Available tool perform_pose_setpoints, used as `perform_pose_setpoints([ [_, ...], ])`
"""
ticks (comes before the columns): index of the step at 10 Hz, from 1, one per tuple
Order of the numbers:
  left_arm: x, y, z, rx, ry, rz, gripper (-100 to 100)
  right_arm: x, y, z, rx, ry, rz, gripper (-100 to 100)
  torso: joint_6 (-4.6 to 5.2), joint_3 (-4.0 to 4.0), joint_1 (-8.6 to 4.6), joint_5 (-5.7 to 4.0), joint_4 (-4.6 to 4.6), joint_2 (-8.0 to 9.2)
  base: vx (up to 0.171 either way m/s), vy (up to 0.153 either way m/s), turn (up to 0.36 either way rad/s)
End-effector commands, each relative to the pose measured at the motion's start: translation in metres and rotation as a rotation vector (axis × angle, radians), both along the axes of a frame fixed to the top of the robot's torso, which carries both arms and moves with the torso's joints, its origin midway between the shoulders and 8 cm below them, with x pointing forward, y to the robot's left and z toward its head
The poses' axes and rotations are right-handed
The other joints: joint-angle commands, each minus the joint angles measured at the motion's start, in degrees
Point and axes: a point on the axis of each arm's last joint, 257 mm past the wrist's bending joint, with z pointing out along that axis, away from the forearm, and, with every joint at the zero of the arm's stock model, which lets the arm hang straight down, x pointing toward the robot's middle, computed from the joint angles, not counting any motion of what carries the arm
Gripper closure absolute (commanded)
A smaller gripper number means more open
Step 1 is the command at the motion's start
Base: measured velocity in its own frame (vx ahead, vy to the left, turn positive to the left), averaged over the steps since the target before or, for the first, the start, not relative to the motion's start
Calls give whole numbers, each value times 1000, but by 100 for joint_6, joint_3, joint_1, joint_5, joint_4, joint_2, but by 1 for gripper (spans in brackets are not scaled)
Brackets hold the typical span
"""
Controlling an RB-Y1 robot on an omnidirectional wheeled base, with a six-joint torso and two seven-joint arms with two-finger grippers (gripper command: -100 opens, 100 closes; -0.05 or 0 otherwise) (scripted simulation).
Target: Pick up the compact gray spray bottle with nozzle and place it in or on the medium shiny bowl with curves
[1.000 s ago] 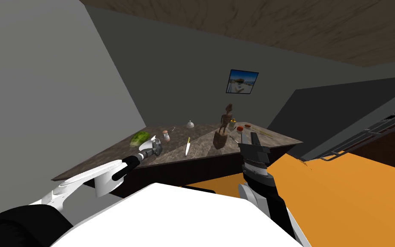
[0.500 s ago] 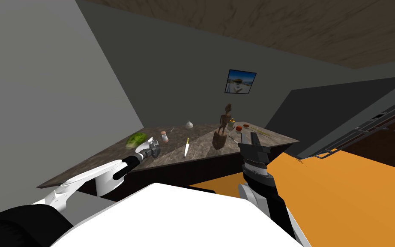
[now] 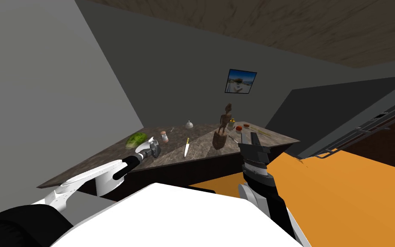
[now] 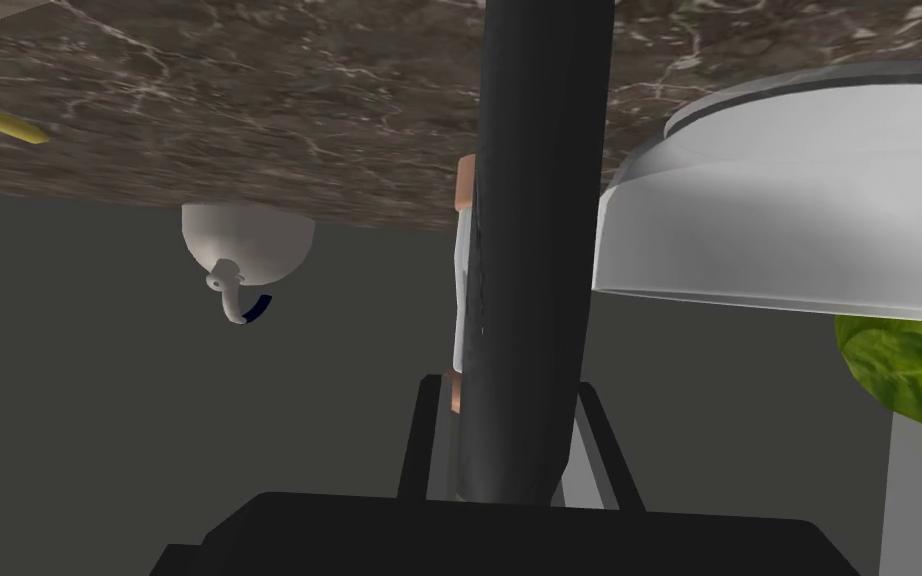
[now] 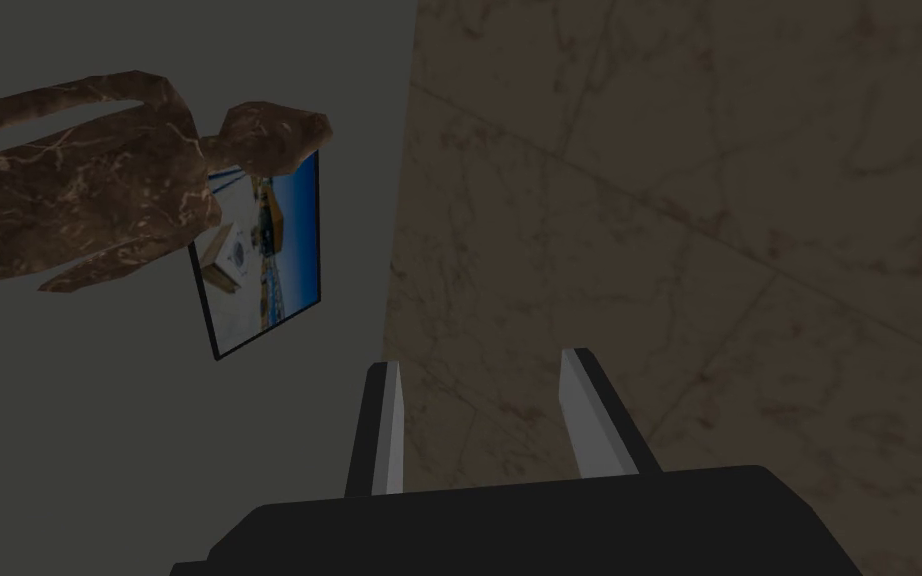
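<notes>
on the left end of the dark marbled counter you have a green lettuce, and just beside it, towards the middle, sits the pale grey bowl with its stepped rim

your left gripper is next to that bowl, over the near part of the counter, with both fingers pressed on the sides of the dark grey spray bottle; the bottle runs as a long dark cylinder straight out from the gripper's body, and its nozzle end is cut off by the edge of the left wrist view

the bottle is just beside the bowl's wall, not in or on it; you cannot tell whether the two touch, nor whether the bottle rests on the counter

further along stand a small shaker with a reddish cap, a knife lying flat with a pale blade, and near the back edge a round white thing with a hook on top

right of those a brown figurine stands upright on a wooden block

your right gripper hovers by the counter's right end, fingers parted with nothing between them, and a framed picture hangs on the wall behind
</notes>
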Motion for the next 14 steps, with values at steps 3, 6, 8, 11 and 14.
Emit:
perform_pose_setpoints([
  [3,0,-5,2,0,-1,-8,100,0,0,0,0,0,0,0,-8,6,-2,-1,1,12,-15,-1,52],
  [6,-2,13,5,7,-3,47,100,0,0,0,0,0,0,0,-13,17,-24,0,1,37,-94,-67,23],
  [8,-4,35,10,14,-3,113,100,0,0,0,0,0,0,0,-37,38,-53,11,-5,84,-153,-172,49],
  [11,-7,60,18,19,-1,190,100,0,0,0,0,0,0,0,-45,32,-25,19,-10,78,-120,-96,11],
  [14,-10,85,31,22,1,269,100,0,0,0,0,0,0,0,-50,20,-4,24,-16,57,-81,-48,-17],
])
